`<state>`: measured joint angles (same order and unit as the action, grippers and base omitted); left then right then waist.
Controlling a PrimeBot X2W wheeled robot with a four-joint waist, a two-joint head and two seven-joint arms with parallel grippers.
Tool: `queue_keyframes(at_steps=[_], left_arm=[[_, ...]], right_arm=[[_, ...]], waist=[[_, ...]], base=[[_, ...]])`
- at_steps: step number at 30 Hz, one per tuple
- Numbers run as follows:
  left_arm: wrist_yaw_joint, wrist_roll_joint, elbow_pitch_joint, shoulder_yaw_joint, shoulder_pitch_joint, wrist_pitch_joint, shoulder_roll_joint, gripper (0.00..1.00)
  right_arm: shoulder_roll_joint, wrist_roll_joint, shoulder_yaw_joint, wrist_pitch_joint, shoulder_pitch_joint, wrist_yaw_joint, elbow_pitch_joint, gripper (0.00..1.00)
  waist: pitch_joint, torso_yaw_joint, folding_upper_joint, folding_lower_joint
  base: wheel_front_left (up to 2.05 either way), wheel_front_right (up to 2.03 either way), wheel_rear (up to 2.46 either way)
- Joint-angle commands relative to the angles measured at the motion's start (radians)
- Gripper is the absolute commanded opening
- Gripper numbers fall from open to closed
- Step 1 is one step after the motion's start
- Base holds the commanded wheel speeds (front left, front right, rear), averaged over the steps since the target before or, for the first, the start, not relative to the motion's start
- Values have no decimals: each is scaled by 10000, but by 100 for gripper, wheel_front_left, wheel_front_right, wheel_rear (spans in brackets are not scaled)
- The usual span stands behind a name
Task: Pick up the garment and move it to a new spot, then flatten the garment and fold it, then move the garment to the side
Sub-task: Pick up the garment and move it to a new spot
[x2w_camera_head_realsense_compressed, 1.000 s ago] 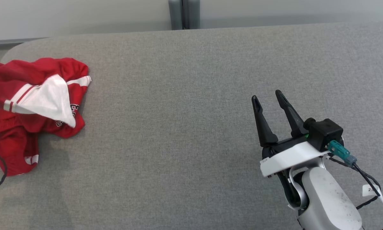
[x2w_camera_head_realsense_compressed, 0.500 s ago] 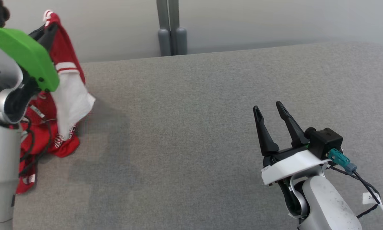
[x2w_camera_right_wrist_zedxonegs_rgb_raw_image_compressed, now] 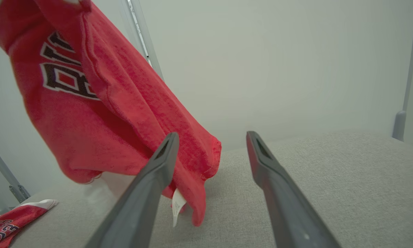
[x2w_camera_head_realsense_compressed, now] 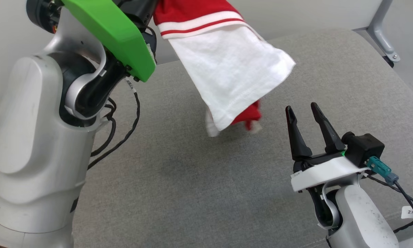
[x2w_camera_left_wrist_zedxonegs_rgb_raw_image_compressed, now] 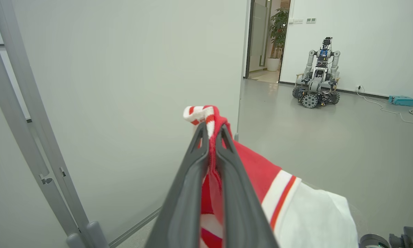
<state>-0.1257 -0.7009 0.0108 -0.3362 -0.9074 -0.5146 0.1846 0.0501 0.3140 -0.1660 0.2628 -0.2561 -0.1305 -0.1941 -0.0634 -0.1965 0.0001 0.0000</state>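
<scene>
a second ago the garment lay in a crumpled heap on the grey table, at 9 o'clock in the head view; now it is lifted off and hangs in the air from 12 o'clock down to the middle of that view, the camera itself having swung round. the left arm, with its green cover, now shows from 9 to 11 o'clock, while the right gripper has kept its place at 4 o'clock with its fingers spread as before. the garment is red with a broad white panel set off by a band of red and white stripes; the right wrist view shows dark letters edged in white on the red cloth and a small white tag at the lower hem. the left gripper has its jaws pressed together on a bunched, striped edge of the garment, a tuft of which sticks out past the fingertips at 12 o'clock in the left wrist view, the rest falling away toward 5 o'clock. the hanging lower hem sits at 10 o'clock from the right gripper's tips, near them but apart, with nothing between those open jaws. another red piece of cloth lies on the table at 8 o'clock in the right wrist view.
</scene>
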Motion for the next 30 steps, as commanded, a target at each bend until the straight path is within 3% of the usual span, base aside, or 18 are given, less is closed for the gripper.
queue_keyframes(at_steps=[1, 8, 13, 19, 23, 24, 25, 26, 30], left_arm=[[52, -126, 8, 26, 248, 60, 15, 0], [184, -26, 987, 221, 2273, 1017, 294, 0], [304, 239, 3015, 724, 3514, 2536, 663, 0], [382, 454, 5575, 1290, 3783, 4009, 1085, 0], [249, 292, 6696, 1381, 3675, 4537, 1011, 0], [191, 223, 6830, 1349, 3641, 4611, 958, 29], [118, 126, 6985, 1300, 3622, 4668, 908, 80], [88, 74, 7084, 1246, 3624, 4719, 893, 100], [-34, -208, 7113, 1082, 3669, 5187, 906, 100]], right_arm=[[7, -15, 97, 31, -79, -5, 46, 100], [6, -57, 332, 31, -134, -5, 135, 100], [6, -77, 194, 31, -235, -6, 106, 100], [12, -87, 109, 31, -355, -5, 55, 100], [12, -143, 116, 31, -319, -5, 8, 100], [10, -161, 115, 31, -293, -6, -2, 100], [10, -175, 117, 31, -262, -5, -15, 100], [12, -187, 114, 31, -236, -5, -28, 100], [12, -206, 83, 31, -148, -5, -77, 100]], waist=[[-309, -291, -1, 0], [-781, -180, -1, 0], [-995, 12, -1, 0], [-1054, 199, -1, 0], [-1006, 331, -1, 0], [-989, 363, -1, 0], [-966, 397, -1, 0], [-943, 422, -1, 0], [-786, 514, -1, 0]], base=[[0, 0, 0], [0, 0, 0], [0, 0, 0], [0, 0, 0], [0, 0, 0], [0, 0, 0], [0, 0, 0], [0, 0, 0], [0, 0, 0]])
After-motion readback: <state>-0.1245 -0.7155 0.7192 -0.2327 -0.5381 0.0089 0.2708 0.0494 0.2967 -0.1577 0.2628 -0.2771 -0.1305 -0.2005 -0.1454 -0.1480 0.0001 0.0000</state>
